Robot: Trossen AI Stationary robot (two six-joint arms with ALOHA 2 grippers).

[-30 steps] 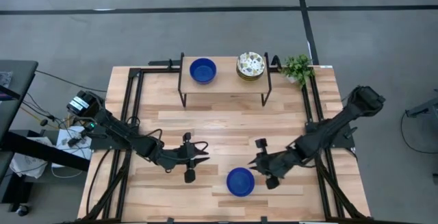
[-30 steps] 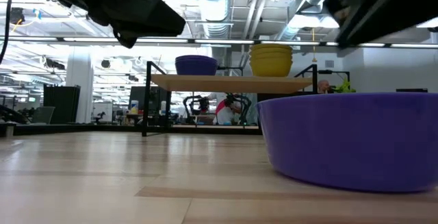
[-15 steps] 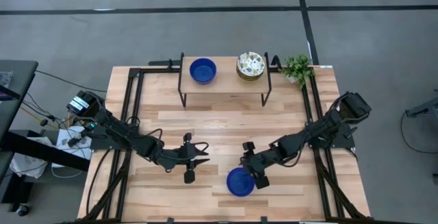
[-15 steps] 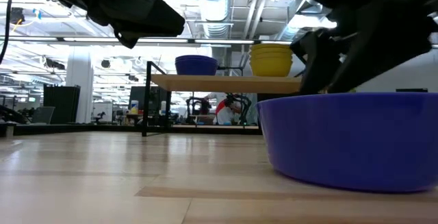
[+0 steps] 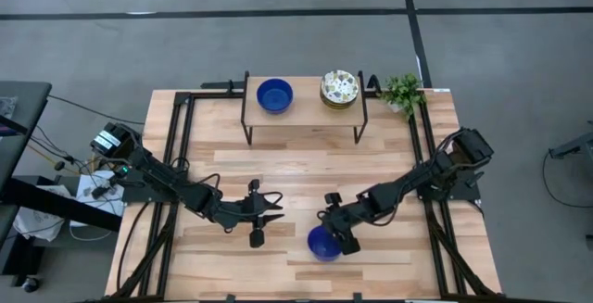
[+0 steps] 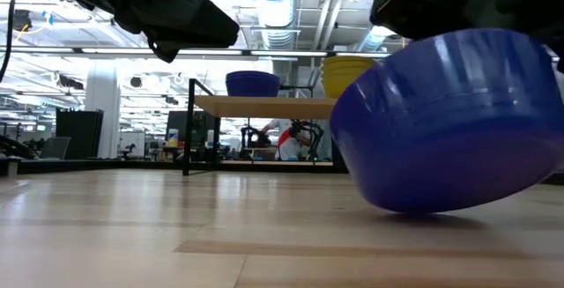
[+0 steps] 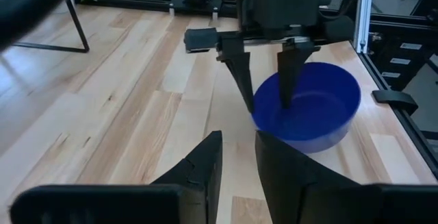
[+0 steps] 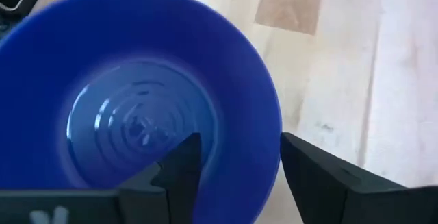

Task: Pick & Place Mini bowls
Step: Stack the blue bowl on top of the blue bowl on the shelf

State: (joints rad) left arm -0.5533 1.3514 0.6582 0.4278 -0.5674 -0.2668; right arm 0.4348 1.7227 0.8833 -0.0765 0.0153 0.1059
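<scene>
Blue bowl [image 5: 321,244] near front edge of wooden table [image 5: 306,169], tilted, one side lifted off wood. My right claw [image 5: 335,233] straddles its rim: one finger [image 8: 179,164] inside bowl, other outside, jaws spread wide, not pinching yet. My left claw [image 5: 270,212] hovers just beside, left of bowl, fingers slightly parted, empty. Second blue bowl [image 5: 274,94] and patterned bowl stack [image 5: 339,89] on raised shelf [image 5: 306,108] at back. Plant [image 5: 403,92] beside shelf.

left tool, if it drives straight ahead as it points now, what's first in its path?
Likely the blue bowl that the right tool straddles at the rim, one finger inside. From the left tool, only bare table lies between, though depth is hard to judge.
</scene>
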